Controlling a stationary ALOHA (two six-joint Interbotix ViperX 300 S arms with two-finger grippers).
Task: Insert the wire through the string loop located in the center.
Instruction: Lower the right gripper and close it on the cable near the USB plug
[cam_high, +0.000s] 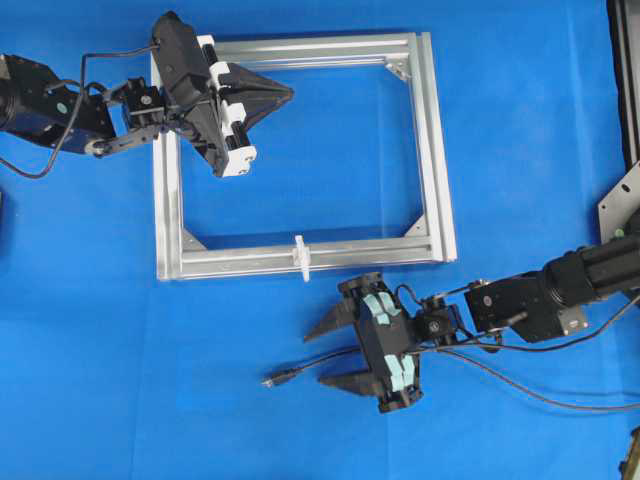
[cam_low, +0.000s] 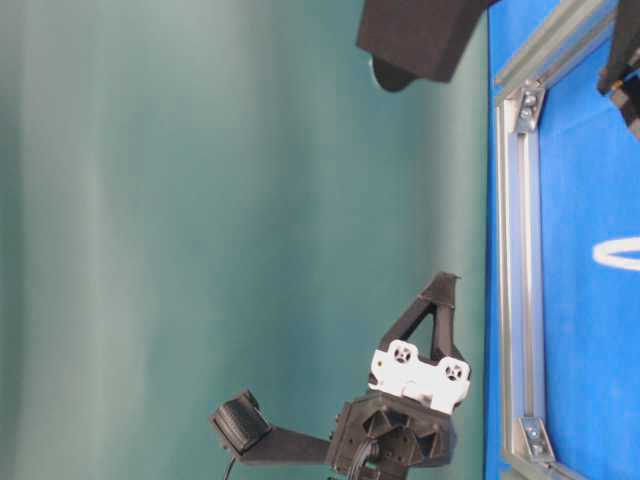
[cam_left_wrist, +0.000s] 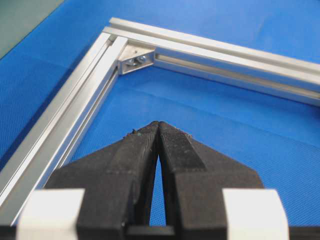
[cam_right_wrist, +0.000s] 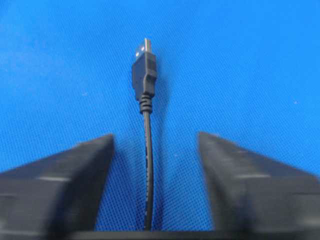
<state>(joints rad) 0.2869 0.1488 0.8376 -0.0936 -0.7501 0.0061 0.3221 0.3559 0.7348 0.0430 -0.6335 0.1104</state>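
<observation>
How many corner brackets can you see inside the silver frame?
3: upper right, lower right, lower left. The left gripper may hide a fourth at upper left.

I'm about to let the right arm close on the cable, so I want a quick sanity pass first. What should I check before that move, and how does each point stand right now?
1. The wire lies between the right gripper fingers: ok; they straddle it, not yet touching.
2. Plug end free ahead of the fingertips: ok; the plug lies flat on the blue mat.
3. String loop upright on the near bar of the silver frame: ok.
4. Left gripper clear of the loop: ok; shut, empty, over the frame's far corner.
5. Plug aimed at the loop: not ok; it points sideways along the bar.
6. Loop opening wide enough for the plug: cannot tell.
</observation>
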